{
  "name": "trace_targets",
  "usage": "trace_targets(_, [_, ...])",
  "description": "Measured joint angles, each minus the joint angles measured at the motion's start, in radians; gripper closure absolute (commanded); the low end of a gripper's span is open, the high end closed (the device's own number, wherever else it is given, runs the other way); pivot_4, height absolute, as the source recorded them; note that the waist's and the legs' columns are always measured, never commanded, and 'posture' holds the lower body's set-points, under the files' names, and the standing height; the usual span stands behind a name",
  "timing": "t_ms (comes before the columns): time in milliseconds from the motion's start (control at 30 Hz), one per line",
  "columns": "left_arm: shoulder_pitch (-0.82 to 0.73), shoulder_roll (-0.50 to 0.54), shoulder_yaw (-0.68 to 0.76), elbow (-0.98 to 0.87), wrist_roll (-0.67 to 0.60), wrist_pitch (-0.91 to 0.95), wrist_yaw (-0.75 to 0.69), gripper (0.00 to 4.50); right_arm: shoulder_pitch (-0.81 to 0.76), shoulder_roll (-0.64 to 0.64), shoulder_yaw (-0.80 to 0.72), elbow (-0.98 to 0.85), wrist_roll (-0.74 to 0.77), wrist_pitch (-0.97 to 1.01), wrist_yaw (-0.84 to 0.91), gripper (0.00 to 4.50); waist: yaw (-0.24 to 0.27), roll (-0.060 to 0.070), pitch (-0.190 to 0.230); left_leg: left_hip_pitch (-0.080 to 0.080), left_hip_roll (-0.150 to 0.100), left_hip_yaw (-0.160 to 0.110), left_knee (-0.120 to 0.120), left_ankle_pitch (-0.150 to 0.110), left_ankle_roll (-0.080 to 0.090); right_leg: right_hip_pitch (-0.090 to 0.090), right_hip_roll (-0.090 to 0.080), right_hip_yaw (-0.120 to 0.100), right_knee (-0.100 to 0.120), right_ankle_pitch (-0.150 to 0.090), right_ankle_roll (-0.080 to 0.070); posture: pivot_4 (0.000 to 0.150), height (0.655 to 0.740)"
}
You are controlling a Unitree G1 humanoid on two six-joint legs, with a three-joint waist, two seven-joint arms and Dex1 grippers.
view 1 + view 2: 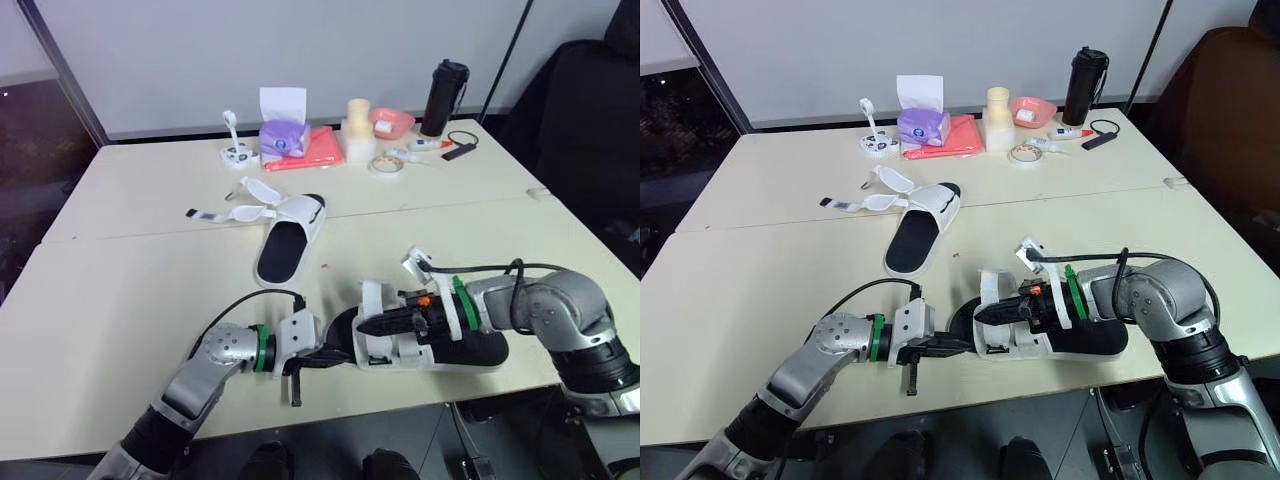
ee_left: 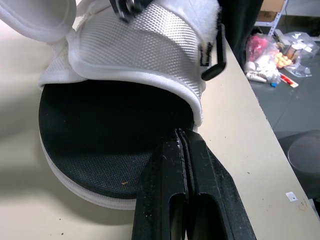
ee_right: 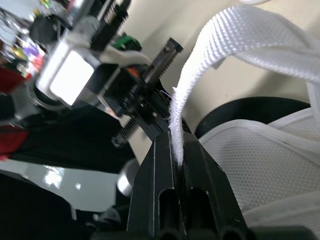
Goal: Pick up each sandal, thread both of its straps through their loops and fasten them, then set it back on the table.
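The near sandal (image 1: 430,345) by the table (image 1: 110,300) edge is half-done: right gripper (image 3: 176,137) clamps its strap (image 3: 210,45), left gripper (image 2: 184,139) closed, perhaps touching its toe, while the far sandal (image 1: 285,240) behind it lies unfastened.

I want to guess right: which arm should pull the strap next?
Right, probably. The right gripper pinches the white strap of the near sandal, while the left gripper sits shut at its toe end.
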Motion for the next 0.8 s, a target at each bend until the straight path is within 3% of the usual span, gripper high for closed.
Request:
trace_targets(400, [-0.003,0.001,-0.004,0.0,0.002,0.0,0.002,4.5,0.049,-0.041,0.083,-0.034,-0.151,-0.169,0.099,4.43,-0.001,0.0,0.0,0.0,0.0,0.0,0.0,0.0,0.0,0.001,0.0,0.0,0.0,0.0,0.0,0.15,0.74])
trace_targets(667, [-0.004,0.001,-0.005,-0.001,0.002,0.0,0.003,4.5,0.109,-0.082,0.096,-0.157,-0.218,-0.249,0.108,4.43,0.001,0.0,0.0,0.0,0.0,0.0,0.0,0.0,0.0,0.001,0.0,0.0,-0.001,0.0,0.0,0.15,0.74])
trace_targets(767, [-0.005,0.0,-0.005,0.001,0.002,0.0,0.004,4.5,0.132,-0.093,0.106,-0.201,-0.252,-0.282,0.106,3.56,0.001,0.0,0.0,0.0,0.0,-0.001,0.0,0.0,0.0,0.001,0.0,-0.001,-0.001,0.0,0.0,0.15,0.74])
trace_targets(800, [-0.005,-0.001,-0.005,0.002,0.002,0.0,0.005,4.5,0.138,-0.103,0.111,-0.216,-0.267,-0.296,0.106,3.02,0.001,0.0,0.0,0.0,0.0,-0.001,0.0,0.0,0.0,0.001,0.0,-0.001,-0.001,0.0,0.0,0.15,0.74])
